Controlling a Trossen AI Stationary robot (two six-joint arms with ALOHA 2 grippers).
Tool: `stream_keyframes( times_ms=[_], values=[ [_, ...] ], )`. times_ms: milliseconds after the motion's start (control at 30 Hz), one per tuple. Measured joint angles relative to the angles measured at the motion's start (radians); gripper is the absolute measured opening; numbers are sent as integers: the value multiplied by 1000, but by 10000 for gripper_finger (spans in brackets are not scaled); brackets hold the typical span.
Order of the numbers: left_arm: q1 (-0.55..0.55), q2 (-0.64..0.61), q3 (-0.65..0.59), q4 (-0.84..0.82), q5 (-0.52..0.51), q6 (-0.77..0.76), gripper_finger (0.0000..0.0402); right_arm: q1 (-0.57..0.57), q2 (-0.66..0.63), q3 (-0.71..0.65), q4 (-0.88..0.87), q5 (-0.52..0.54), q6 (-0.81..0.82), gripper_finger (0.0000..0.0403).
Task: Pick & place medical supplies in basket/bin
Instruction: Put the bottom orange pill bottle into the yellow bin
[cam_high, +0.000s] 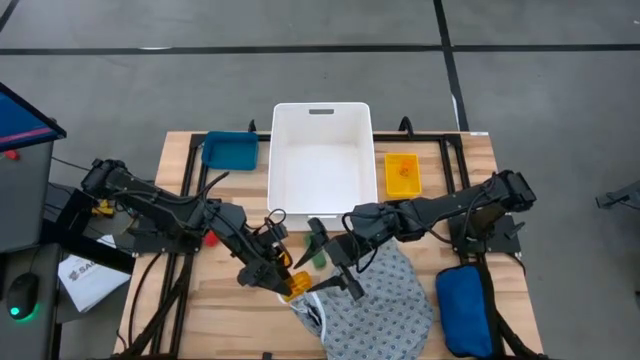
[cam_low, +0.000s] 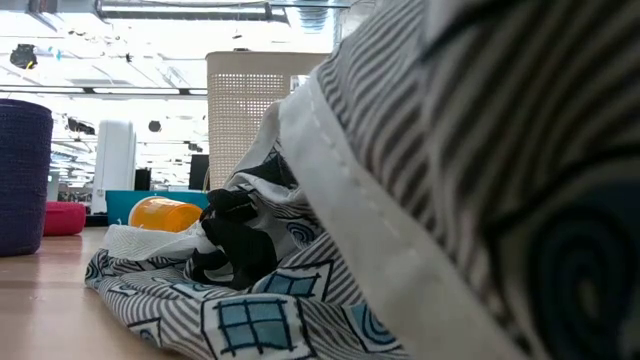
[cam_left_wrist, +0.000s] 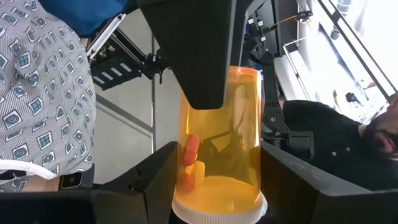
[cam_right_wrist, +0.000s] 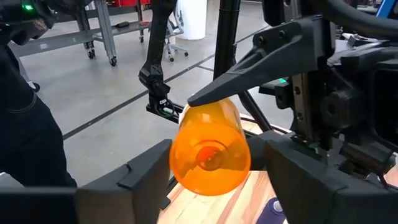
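Grey floor surrounds our wooden bench (cam_high: 180, 310). Our left hand (cam_high: 290, 284) grips an orange pill bottle (cam_high: 298, 283) beside the grey gown (cam_high: 385, 305); our right hand (cam_high: 340, 268) spreads wide just beside it. Little looks done: the white bin (cam_high: 321, 148) seems empty, gown and green piece (cam_high: 318, 260) remain out.

Gown (cam_low: 480, 180) close-up, blocking most of low view

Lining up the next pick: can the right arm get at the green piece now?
Probably yes: the green piece lies uncovered beside the right gripper, clear of the gown, though that gripper is busy at the pill bottle.
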Motion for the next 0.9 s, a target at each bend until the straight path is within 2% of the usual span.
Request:
stream_keyframes(
  times_ms=[267, 367, 533, 700, 900],
  values=[
    [0, 0, 0, 0, 0, 17, 198, 1, 0, 0, 0, -4, 18, 168],
    [0, 0, 0, -1, 0, 22, 198, 1, 0, 0, 0, -4, 18, 168],
    [0, 0, 0, -3, 0, 26, 198, 1, 0, 0, 0, -4, 18, 193],
    [0, 0, 0, -2, 0, 27, 198, 1, 0, -1, 5, -4, 19, 168],
    [0, 0, 0, -4, 1, 42, 198, 5, 0, -1, 7, -4, 33, 166]
  ],
)
